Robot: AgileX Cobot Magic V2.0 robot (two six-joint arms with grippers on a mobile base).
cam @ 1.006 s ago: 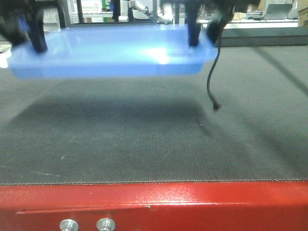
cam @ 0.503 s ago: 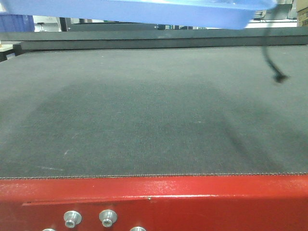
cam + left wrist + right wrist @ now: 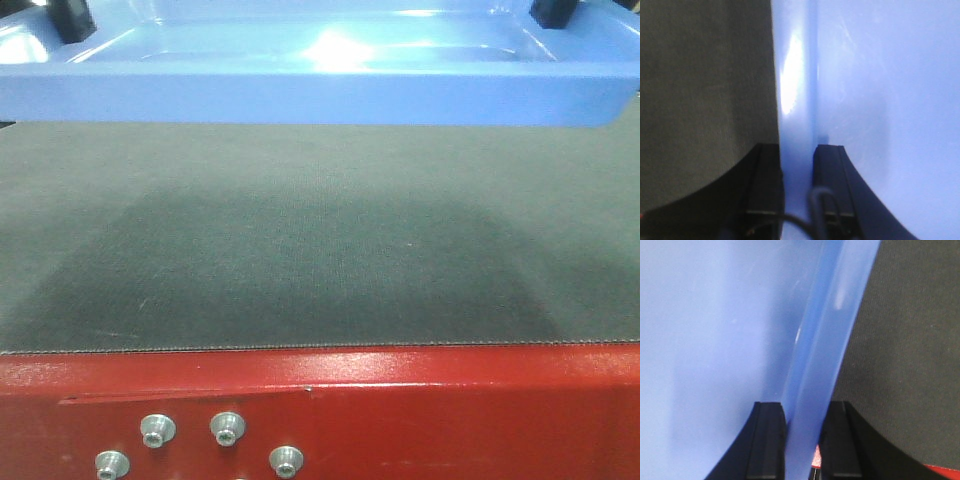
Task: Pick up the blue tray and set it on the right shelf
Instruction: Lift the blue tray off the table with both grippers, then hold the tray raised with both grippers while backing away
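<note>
The blue tray (image 3: 300, 95) hangs in the air across the top of the front view, above the dark mat. My left gripper (image 3: 797, 150) is shut on the blue tray's (image 3: 880, 90) left rim, one finger inside the wall and one outside. My right gripper (image 3: 804, 407) is shut on the tray's (image 3: 715, 340) right rim in the same way. In the front view only the black fingertips show, at the left (image 3: 72, 18) and right (image 3: 552, 12) top corners. The right shelf is out of view.
A dark woven mat (image 3: 300, 250) covers the table under the tray. The table's red front edge (image 3: 420, 420) with several bolts (image 3: 227, 428) runs along the bottom of the front view.
The tray rose off the mat, went almost out of the top of the front view half a second ago, and now sits lower and closer to the camera, filling the top strip.
</note>
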